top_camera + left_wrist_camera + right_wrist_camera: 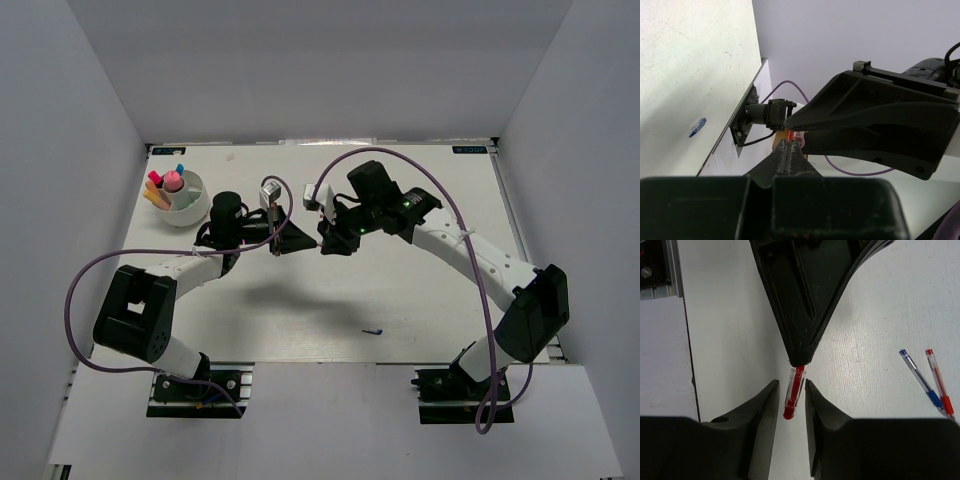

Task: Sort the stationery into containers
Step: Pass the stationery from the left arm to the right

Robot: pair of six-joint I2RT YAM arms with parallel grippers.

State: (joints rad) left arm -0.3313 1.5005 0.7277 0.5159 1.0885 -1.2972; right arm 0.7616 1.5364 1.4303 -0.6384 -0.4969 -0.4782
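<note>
The left gripper (799, 359) pinches the top end of the red pen (794, 390) at centre frame, and the right gripper (791, 385) stands narrowly open around its lower end. Should the left release early, the pen likely drops, well apart from the white bowl (192, 214) at upper left.

White table (420, 300), plain grey walls (320, 60) (three sides), even light

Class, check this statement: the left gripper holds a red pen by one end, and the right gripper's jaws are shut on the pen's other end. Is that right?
Not quite. The left gripper does hold the red pen by one end, but the right gripper is not shut on it: its jaws stand open, one on each side of the pen's other end. The right wrist view shows this.
</note>
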